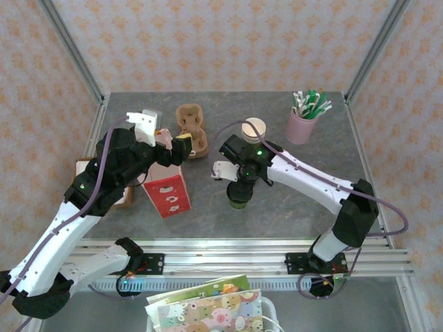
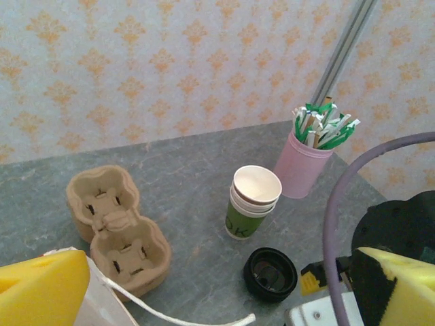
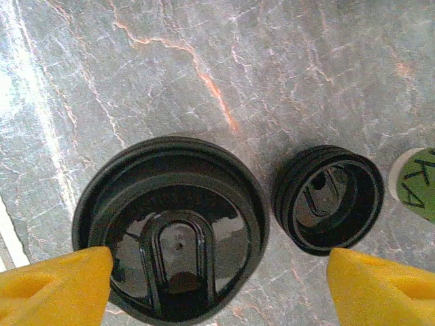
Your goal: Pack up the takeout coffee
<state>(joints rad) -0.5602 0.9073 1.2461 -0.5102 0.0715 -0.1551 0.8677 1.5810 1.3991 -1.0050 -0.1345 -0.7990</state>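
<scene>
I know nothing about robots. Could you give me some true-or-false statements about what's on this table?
1. The pink cup holds green-and-white straws. True.
2. The cardboard carrier already has a cup in it. False: both pockets are empty.
3. The right fingers are clamped on the takeout coffee. False: they stand apart, either side of it.
4. A loose black lid lies on the table near the stacked cups. True.
</scene>
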